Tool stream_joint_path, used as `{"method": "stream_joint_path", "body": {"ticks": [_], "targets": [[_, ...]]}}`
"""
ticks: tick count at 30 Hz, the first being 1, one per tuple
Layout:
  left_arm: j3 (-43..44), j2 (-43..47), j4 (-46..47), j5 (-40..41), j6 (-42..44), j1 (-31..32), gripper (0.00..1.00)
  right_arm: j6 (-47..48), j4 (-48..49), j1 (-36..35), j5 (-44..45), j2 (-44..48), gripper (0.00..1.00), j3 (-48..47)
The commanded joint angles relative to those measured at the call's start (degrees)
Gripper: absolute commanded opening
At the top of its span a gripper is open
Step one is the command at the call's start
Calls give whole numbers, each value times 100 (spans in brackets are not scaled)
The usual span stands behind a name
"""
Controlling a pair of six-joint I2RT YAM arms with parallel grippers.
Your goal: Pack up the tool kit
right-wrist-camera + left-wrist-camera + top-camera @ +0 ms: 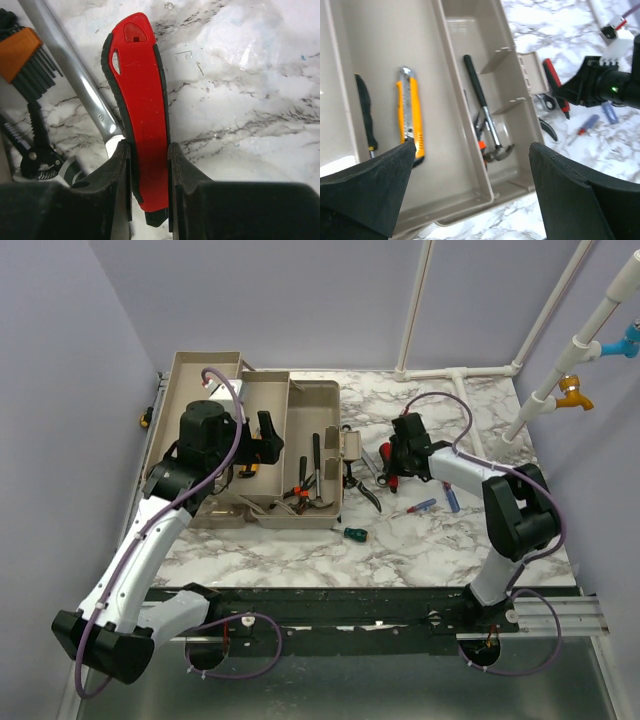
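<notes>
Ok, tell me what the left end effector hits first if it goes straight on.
Probably the beige toolbox itself: the open left end effector points at the wall between the orange utility knife and the hammer. Depth is unclear.

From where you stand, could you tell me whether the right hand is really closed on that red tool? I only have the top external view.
Observer: Yes, the right wrist view shows the right hand clamped on both sides of the red-handled tool.
Operator: Thank you. Is anything crowding it?
Observer: A silver wrench lies close alongside it.
Operator: And the left hand?
Observer: The left hand is open and empty above the tool box, with a yellow utility knife lying inside it.
</notes>
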State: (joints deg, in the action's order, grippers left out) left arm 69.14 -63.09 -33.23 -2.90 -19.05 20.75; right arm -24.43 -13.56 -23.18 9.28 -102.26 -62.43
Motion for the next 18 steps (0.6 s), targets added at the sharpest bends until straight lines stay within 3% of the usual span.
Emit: {"method": "stream_joint_path", "body": {"ticks": [1, 6, 10, 18], "targets": [[-637, 574, 579, -894, -578, 25, 99, -48, -100, 21, -63, 697, 2, 162], [-1791, 1320, 1734, -1509, -1513, 51, 99, 1, -49, 24, -397, 1563, 1, 562], [-2460, 1570, 3007, -1877, -2256, 160, 99, 221, 345, 27, -1619, 2515, 1, 1078], [-2345, 896, 3906, -1438, -2874, 906, 99, -37, 2219, 20, -3905, 4330, 1, 2251]]}}
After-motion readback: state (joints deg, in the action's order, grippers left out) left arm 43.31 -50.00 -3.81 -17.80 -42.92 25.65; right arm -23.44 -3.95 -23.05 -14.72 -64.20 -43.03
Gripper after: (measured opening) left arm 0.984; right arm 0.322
